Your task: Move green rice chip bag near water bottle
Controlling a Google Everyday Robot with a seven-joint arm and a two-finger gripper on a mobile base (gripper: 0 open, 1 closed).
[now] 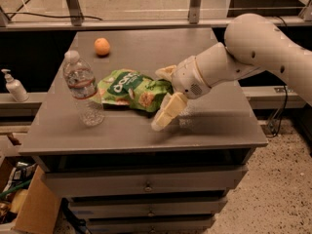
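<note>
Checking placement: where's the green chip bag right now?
Camera view: the green rice chip bag lies on the table just right of the water bottle, in front of the orange; the gripper straddles its right end, fingers open.

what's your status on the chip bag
Gripper open, fingers straddling right end of green rice chip bag. Bag lying on table, right beside water bottle. Orange far back, not in the way.

Gripper (159, 99) low over a grey drawer cabinet (214, 126), right of its centre. Drawer fronts (146, 185) directly below it. Speckled floor (285, 179) down to its right. Cardboard box (30, 214) far lower left. Metal uprights (196, 1) behind. Light dim and warm.
</note>
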